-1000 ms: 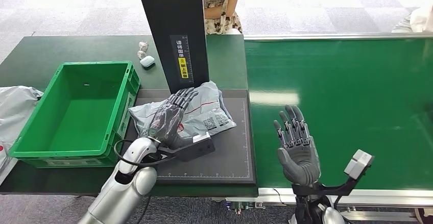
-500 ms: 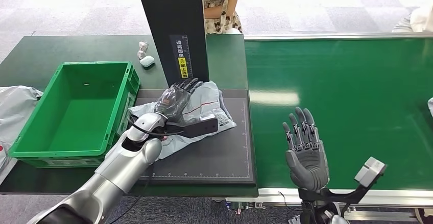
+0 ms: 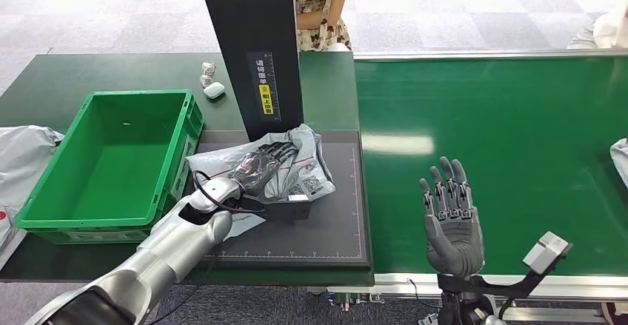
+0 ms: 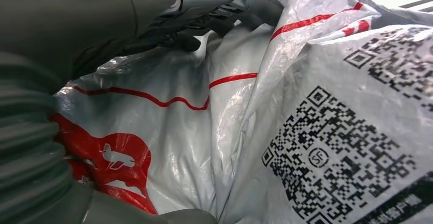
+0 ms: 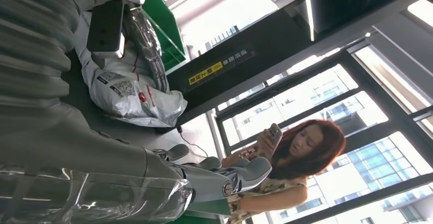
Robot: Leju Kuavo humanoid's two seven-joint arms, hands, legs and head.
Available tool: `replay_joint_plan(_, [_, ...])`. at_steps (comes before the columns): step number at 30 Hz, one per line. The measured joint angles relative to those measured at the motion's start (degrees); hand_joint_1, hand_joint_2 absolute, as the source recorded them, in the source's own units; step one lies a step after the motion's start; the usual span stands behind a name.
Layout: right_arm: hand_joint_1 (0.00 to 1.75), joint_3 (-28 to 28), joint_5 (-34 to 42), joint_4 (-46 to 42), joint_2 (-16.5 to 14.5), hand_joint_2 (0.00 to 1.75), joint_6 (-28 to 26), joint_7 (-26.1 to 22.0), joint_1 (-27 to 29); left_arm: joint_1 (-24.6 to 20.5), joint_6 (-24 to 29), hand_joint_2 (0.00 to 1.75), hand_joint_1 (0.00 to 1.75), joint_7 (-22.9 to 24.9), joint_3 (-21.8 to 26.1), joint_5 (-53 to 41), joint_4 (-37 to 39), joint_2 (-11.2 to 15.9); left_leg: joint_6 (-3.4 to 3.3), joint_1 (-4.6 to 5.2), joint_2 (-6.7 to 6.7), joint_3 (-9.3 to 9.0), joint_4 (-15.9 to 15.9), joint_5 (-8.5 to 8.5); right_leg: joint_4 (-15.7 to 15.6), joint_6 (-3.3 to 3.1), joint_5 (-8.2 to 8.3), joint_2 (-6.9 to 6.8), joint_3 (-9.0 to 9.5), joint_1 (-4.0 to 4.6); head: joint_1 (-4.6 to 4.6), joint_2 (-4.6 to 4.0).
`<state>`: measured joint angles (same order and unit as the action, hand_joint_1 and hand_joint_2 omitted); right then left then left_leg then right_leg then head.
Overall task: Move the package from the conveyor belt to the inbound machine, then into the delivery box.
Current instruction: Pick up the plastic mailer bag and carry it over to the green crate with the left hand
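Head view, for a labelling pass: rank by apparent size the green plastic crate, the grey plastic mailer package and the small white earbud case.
1. Green plastic crate, clearly largest.
2. Grey plastic mailer package, partly covered by the left hand.
3. Small white earbud case, smallest, though farthest from the camera.

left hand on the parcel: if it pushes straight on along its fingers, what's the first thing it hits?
Most likely the bunched-up right side of the package itself. The left hand rests on the grey package, fingers pointing right and slightly up, past the column base just beyond the bag's far edge. Depth is unclear from the head view.
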<state>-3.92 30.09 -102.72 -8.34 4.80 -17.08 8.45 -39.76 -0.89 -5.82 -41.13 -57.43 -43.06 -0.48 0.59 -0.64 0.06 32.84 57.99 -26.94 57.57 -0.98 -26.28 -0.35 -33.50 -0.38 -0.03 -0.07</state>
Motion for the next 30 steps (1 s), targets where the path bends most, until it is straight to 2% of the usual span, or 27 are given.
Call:
replay_joint_plan(12, [0.0,0.1,0.3,0.0,-0.3,1.75,-2.3,0.0,0.0,-2.6,0.2,1.75,0.03,-1.2,-4.0,3.9,2.9,0.9,0.04,-0.04,0.0,-0.29,0.0,0.04,0.0,-0.1,0.0,0.0,0.26,0.0,0.0,0.0])
replay_joint_plan(14, [0.0,0.0,0.3,0.0,-0.3,1.75,-2.4,-0.2,0.0,-2.8,0.1,1.75,0.77,-1.3,-4.4,4.1,3.1,0.9,0.04,-0.04,0.0,-0.29,0.0,0.04,0.0,-0.1,-0.01,0.0,0.26,0.0,0.0,0.0])
replay_joint_plan(16, [0.0,-0.1,0.3,0.0,-0.3,1.75,-2.6,-0.3,0.0,-3.0,-0.2,1.75,1.61,-1.5,-4.8,4.1,3.5,0.9,0.04,-0.04,0.0,-0.28,0.0,0.04,0.0,-0.09,-0.01,-0.01,0.26,0.0,-0.01,0.0])
replay_joint_plan(17, [0.0,-0.1,0.3,0.0,-0.3,1.75,-2.8,-0.4,-0.1,-3.1,-0.5,1.75,1.69,-1.7,-5.1,4.1,3.6,0.9,0.04,-0.04,-0.01,-0.28,0.0,0.04,0.0,-0.09,-0.01,-0.02,0.26,0.0,0.0,0.0])
replay_joint_plan(18, [0.0,-0.2,0.3,0.0,-0.3,1.75,-3.0,-0.5,-0.1,-3.1,-0.7,1.75,1.75,-1.8,-5.4,4.1,3.8,0.9,0.04,-0.04,-0.03,-0.28,0.0,0.04,0.0,-0.09,-0.01,-0.05,0.26,0.0,-0.01,0.0])
replay_joint_plan(30, [0.0,-0.7,0.4,0.0,-0.3,1.75,-3.8,-1.0,0.1,-4.1,-1.5,1.75,1.75,-2.5,-7.9,4.2,5.6,1.1,0.02,-0.02,-0.01,-0.39,0.0,0.07,0.0,-0.08,0.03,-0.05,0.38,0.0,0.0,0.0])
